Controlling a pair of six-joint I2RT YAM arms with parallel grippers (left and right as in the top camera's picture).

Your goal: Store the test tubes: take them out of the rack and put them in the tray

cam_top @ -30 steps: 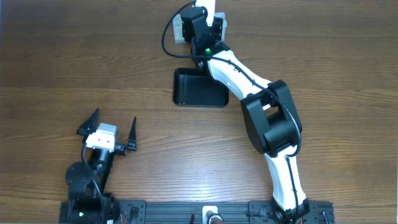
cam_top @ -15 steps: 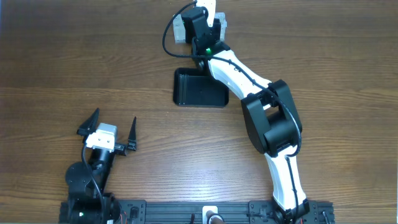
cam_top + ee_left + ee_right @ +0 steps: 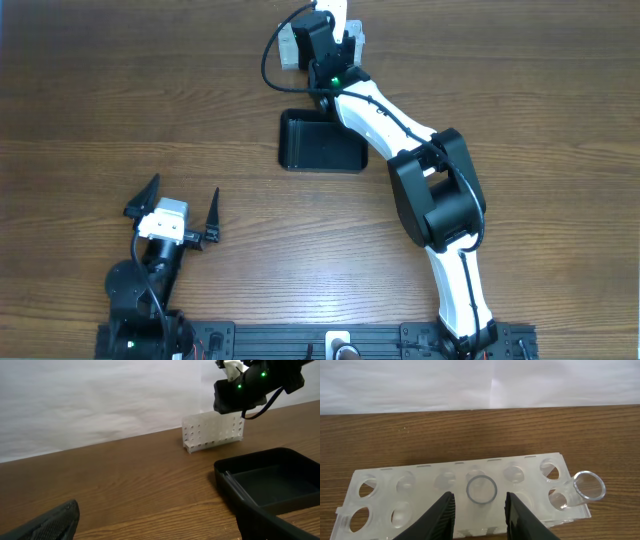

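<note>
Right claw (image 3: 480, 496) hangs over the rack (image 3: 380, 495) at 12 o'clock on the surface (image 3: 520, 120). Its jaws are parted either side of an upright test tube (image 3: 481, 490) and grip nothing. The tray (image 3: 300, 160) sits just beside the rack, at its 6 o'clock. Left claw (image 3: 185, 186) is at 7 o'clock, wide open and empty, well apart from both.

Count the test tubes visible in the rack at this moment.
2. One test tube stands in a middle hole of the rack, between the right gripper's fingers; a second test tube at the rack's end. More may be hidden.

Test tubes (image 3: 481, 491) visible: two. Rack (image 3: 427, 501): one. Tray (image 3: 315, 150): one. Robot arms (image 3: 440, 190): two.
</note>
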